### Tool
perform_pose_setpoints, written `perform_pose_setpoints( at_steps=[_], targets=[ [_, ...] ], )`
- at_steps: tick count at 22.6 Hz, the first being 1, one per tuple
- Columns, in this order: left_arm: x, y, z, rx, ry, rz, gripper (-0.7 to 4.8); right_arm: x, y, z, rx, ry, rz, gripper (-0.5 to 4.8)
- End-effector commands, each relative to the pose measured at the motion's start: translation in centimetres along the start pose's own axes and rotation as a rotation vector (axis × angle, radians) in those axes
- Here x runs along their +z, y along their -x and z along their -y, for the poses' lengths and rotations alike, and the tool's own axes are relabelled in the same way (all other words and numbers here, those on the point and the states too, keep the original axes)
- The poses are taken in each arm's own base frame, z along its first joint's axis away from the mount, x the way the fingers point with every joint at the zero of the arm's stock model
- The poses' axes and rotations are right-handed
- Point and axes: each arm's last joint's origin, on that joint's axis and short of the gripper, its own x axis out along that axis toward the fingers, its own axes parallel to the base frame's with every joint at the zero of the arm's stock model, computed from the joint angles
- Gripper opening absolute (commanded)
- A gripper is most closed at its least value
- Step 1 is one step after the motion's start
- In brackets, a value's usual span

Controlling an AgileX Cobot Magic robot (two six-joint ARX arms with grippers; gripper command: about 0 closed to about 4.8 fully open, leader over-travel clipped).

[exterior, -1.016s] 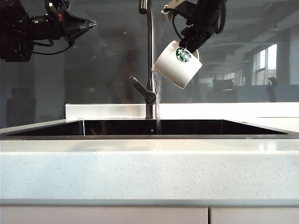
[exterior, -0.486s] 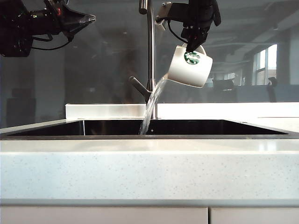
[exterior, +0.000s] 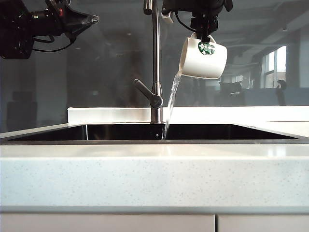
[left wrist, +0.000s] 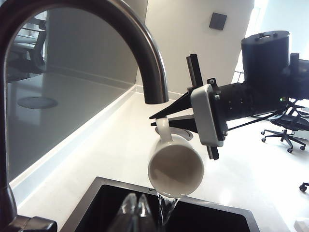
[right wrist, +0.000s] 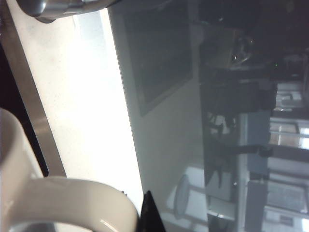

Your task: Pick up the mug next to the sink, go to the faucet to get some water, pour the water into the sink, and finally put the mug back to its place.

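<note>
The white mug [exterior: 203,59] with its green logo hangs tipped above the sink [exterior: 241,132], to the right of the faucet [exterior: 156,63]. My right gripper [exterior: 203,30] is shut on the mug's handle from above. Water [exterior: 171,104] streams from the mug's lip into the basin. In the left wrist view the mug [left wrist: 176,166] shows its open mouth, with water [left wrist: 166,211] falling below the curved faucet [left wrist: 120,29]. My left gripper [exterior: 91,20] is shut and holds nothing, high at the left. In the right wrist view the mug's handle [right wrist: 72,198] lies against a dark fingertip [right wrist: 149,218].
A pale speckled stone counter [exterior: 154,174] runs across the front, with a raised ledge [exterior: 106,114] behind the sink. The faucet's lever [exterior: 147,94] sticks out to the left near its base. A dark glass wall stands behind.
My right gripper has carried the mug to the right and a little up, rolling it further over. The trickle became a heavy stream and now runs thinner. The left arm has stayed still.
</note>
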Motion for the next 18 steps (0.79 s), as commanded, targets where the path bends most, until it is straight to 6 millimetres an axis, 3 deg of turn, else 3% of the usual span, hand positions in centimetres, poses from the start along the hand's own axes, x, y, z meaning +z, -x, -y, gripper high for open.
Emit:
perform_pose_setpoints(
  at_steps=[1, 4, 8, 18],
  targets=[
    [0.6, 0.0, 0.6, -0.003, -0.043, 0.004, -0.03, 0.4, 1.8, 1.8, -0.095, 0.006, 0.034, -0.03],
    [0.6, 0.0, 0.6, -0.003, -0.039, 0.004, -0.03, 0.5, 2.3, 2.4, -0.139, 0.018, 0.044, -0.03],
    [0.6, 0.0, 0.6, -0.003, -0.039, 0.004, -0.03, 1.0, 3.0, 2.7, -0.162, 0.17, 0.054, -0.03],
    [0.6, 0.0, 0.6, -0.003, -0.023, 0.004, -0.03, 0.7, 4.6, 3.9, -0.219, 0.229, 0.075, -0.03]
  ],
)
